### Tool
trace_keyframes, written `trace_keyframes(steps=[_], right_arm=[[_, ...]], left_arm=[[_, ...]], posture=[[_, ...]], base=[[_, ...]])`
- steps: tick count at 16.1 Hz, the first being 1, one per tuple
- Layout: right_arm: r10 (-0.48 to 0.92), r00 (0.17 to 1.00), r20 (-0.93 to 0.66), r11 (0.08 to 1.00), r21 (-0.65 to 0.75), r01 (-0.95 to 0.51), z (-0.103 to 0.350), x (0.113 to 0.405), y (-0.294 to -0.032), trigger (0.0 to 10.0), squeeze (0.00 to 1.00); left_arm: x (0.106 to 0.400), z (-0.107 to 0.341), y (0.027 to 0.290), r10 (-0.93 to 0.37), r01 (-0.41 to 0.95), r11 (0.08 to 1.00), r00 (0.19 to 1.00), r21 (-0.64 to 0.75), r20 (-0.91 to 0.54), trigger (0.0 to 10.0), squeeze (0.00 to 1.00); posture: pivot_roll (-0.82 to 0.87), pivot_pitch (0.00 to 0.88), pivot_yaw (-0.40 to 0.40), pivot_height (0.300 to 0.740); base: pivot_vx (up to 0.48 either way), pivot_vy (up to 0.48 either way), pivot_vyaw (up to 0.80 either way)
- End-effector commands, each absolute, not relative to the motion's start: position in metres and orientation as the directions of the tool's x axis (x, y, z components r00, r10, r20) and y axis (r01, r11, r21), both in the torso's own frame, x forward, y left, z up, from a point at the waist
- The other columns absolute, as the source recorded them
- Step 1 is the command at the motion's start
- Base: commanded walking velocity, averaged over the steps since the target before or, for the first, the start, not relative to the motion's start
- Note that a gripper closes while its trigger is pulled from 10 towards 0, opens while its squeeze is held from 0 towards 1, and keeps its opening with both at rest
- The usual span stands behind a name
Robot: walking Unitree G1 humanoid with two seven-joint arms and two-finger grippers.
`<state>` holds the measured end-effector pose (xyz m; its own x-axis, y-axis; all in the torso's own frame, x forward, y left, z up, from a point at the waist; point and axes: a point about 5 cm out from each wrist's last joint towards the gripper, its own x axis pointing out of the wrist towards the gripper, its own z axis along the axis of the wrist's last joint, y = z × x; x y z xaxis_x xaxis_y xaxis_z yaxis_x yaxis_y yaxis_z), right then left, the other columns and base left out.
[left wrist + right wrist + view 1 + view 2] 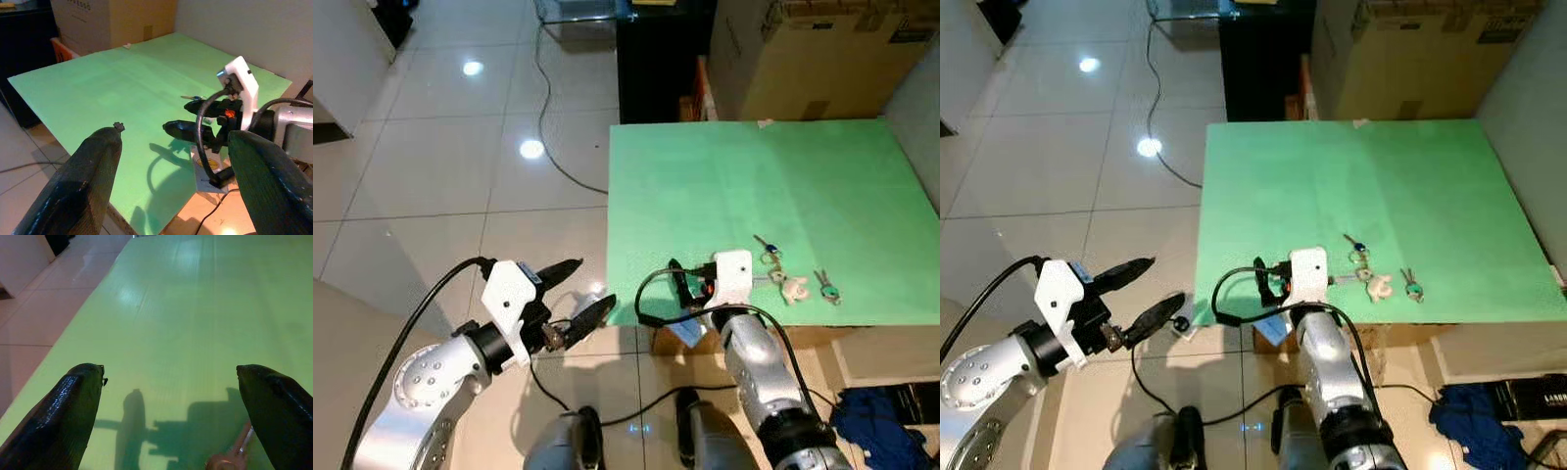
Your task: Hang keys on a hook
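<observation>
Glossy black fingers (68,416) (spread wide) above matte green tabletop (705,186), metal keys (793,279).

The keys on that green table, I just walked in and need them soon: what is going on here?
The keys lie loose near the front edge of the green table; nothing holds them yet. The robot's right gripper is low over the table just beside them, jaws open, with one key at the lower edge of its wrist view. The left gripper hangs over the tiled floor off the table's left side, jaws open and empty. A hook cannot be made out, so hanging has not started.
</observation>
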<state>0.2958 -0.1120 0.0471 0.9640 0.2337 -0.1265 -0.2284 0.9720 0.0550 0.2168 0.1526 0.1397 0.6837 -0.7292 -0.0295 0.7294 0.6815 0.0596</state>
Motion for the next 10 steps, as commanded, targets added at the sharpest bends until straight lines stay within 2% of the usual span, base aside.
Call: trace_keyframes(steps=[1, 4, 10], right_arm=[[0.229, 0.965, -0.125, 0.973, 0.054, -0.224, 0.042, 0.29, -0.11, 10.0, 0.0], [0.18, 0.981, -0.079, 0.983, 0.049, -0.176, 0.05, 0.286, -0.116, 10.0, 0.0], [0.156, 0.986, -0.053, 0.986, 0.062, -0.152, 0.057, 0.257, -0.112, 10.0, 0.0]], left_arm=[[0.215, 0.137, 0.151, -0.73, 0.73, 0.682, 0.683, 0.033, -0.032, 10.0, 0.0], [0.218, 0.136, 0.145, -0.725, 0.725, 0.689, 0.689, 0.01, 0.006, 10.0, 0.0], [0.215, 0.123, 0.144, -0.751, 0.751, 0.66, 0.659, -0.001, -0.035, 10.0, 0.0]], posture=[[-0.1, 0.268, 0.043, 0.732], [-0.11, 0.263, 0.041, 0.732], [-0.12, 0.25, 0.053, 0.732]], base=[[0.0, 0.0, 0.0], [0.0, 0.0, 0.0], [0.0, 0.0, 0.0]])
